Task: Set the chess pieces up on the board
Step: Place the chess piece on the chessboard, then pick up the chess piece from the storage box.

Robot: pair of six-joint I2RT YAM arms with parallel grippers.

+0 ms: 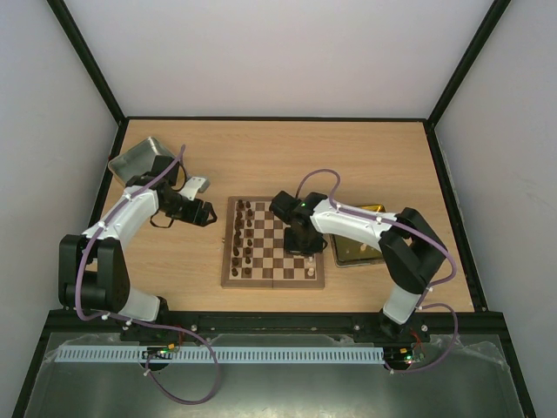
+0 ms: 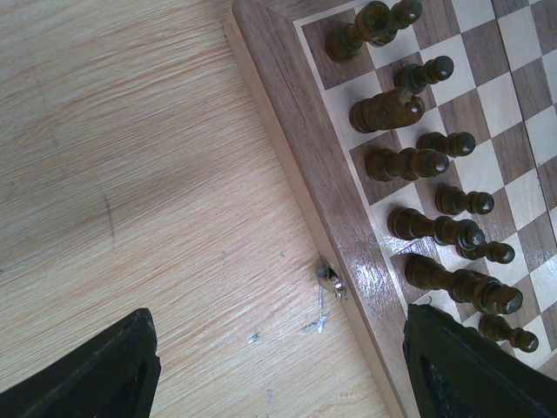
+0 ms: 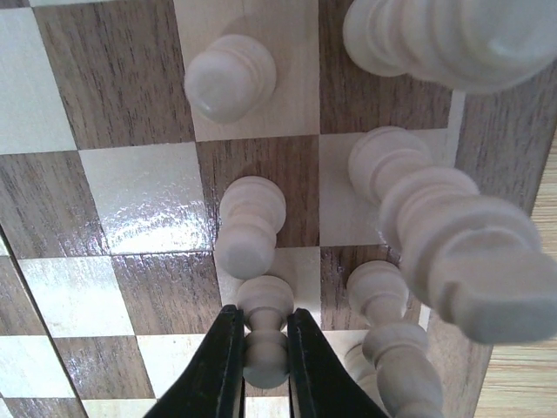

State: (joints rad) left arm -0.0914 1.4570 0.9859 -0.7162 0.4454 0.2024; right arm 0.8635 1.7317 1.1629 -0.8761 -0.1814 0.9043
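Several cream pieces (image 3: 248,222) crowd right end effector (image 3: 264,318) — clamped on pawn (image 3: 265,296) | left end effector (image 2: 280,331) wide, empty

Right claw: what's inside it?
A little cream pawn is pinched in the right claw, between its black fingers, over the board. The fingers cover its sides, so whether it stands on a square can't be seen.

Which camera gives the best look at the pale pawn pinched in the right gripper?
The right wrist view: the pale pawn sits close up, pinched by the right gripper. From the top view, the right arm covers it. The left wrist view shows only dark pieces, no pale ones.
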